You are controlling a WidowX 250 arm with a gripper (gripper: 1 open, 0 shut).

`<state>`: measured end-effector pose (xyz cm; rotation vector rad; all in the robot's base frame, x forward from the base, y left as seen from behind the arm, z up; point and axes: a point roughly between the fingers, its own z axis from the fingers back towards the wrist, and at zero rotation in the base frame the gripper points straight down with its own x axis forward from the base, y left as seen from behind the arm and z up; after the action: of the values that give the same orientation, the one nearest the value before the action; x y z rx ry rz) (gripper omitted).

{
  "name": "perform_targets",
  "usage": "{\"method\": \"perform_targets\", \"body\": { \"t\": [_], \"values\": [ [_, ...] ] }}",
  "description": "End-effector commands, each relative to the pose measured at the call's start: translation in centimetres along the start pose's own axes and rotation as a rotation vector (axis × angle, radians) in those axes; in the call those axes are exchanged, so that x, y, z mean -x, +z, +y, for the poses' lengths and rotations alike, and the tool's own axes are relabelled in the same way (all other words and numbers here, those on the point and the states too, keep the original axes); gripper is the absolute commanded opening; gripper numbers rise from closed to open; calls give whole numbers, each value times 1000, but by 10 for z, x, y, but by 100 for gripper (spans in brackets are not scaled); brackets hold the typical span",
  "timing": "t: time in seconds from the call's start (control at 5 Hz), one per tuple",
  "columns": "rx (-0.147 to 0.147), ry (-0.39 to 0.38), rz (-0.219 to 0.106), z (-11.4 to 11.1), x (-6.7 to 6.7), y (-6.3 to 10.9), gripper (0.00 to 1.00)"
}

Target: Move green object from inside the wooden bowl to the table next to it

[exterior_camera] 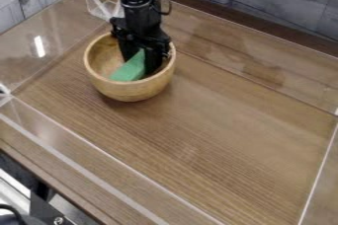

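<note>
The wooden bowl (128,71) sits on the table (224,120) at the back left. Inside it the green object (129,68) lies tilted against the bowl's inner slope. My gripper (140,55) points straight down into the bowl. Its black fingers (152,55) stand on either side of the block's upper end and look pressed against it. That upper end is hidden behind the fingers; the lower end shows at the bowl's floor.
Low clear plastic walls (34,46) run around the tabletop's edges. Bare wood-grain surface stretches to the right of and in front of the bowl. A grey plank wall stands behind the table.
</note>
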<state>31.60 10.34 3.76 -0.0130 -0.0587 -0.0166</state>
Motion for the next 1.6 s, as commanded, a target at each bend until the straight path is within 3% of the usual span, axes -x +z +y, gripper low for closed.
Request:
{"method": "perform_targets", "body": {
  "t": [0.0, 0.4, 0.8, 1.2, 1.4],
  "values": [
    [-8, -21, -101, 2, -9, 38, 0],
    [-1, 134, -149, -12, 0, 64, 0],
    [19, 60, -161, -3, -5, 71, 0],
    [30, 104, -206, 0, -22, 105, 0],
    [67, -42, -206, -14, -32, 118, 0]
  ]
}}
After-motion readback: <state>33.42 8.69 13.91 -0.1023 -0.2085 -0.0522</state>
